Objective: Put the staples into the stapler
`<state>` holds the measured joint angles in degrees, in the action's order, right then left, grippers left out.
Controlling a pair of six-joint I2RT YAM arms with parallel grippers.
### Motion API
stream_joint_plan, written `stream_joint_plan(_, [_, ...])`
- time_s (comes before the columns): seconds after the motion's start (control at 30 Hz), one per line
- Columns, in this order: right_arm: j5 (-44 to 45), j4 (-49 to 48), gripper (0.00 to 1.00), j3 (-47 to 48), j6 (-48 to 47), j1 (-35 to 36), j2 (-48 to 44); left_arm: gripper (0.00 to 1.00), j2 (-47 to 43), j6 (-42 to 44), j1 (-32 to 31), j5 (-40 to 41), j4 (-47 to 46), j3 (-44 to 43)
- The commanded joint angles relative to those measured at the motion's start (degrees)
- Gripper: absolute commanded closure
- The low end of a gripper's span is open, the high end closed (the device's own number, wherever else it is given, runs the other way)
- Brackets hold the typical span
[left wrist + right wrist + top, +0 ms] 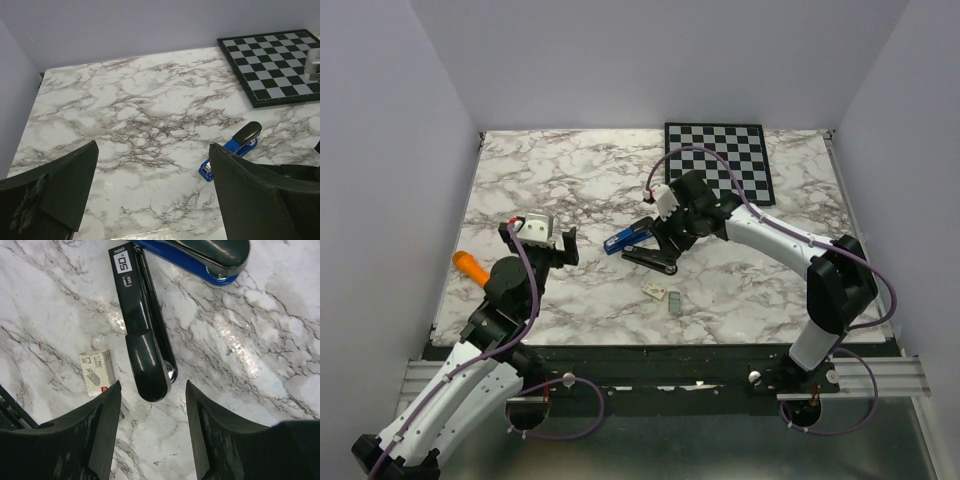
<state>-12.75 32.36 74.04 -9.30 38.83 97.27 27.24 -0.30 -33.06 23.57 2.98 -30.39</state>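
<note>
1. I read the right hand (152, 387) as parted and gripping nothing, poised above the rounded end of the long black plastic stapler (142, 335).
2. The left hand (152, 190) stands fully spread and empty.
3. The small silvery-grey rectangular block of staples (674, 299) lies on the marble-patterned tabletop (550, 180), just beside the small white cardboard box (654, 291).
4. A blue-and-black stapler (625, 240) lies near the black one.

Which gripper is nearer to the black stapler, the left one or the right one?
Right. The right gripper is directly above the black stapler's rounded end, with an open jaw on either side. The left gripper stands well apart, off to the stapler's left, also open.
</note>
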Motion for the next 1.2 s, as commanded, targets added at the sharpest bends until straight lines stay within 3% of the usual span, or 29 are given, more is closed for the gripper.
stream_joint_plan(0.0, [2.29, 6.58, 0.39, 2.69, -1.16, 2.39, 4.15, 0.01, 0.71, 1.18, 0.36, 5.08, 0.09, -0.28])
stream_joint_plan(0.23, [5.63, 7.98, 0.51, 4.09, -0.10, 3.36, 6.96, 0.01, -0.87, 0.47, 0.28, 6.57, -0.08, 0.51])
stream_joint_plan(0.47, [8.01, 8.69, 0.79, 4.53, -0.10, 3.80, 9.25, 0.01, -1.32, -1.90, 0.28, 5.61, 0.44, 0.25])
stream_joint_plan(0.57, [8.71, 8.51, 0.87, 3.75, -0.54, 3.80, 10.30, 0.01, -1.49, -1.90, 0.28, 5.34, 0.62, 0.25])
stream_joint_plan(1.17, [12.22, 7.81, 0.94, 0.84, 0.60, 4.59, 15.48, 0.01, -0.17, -1.99, 0.36, 3.76, 0.71, 0.25])
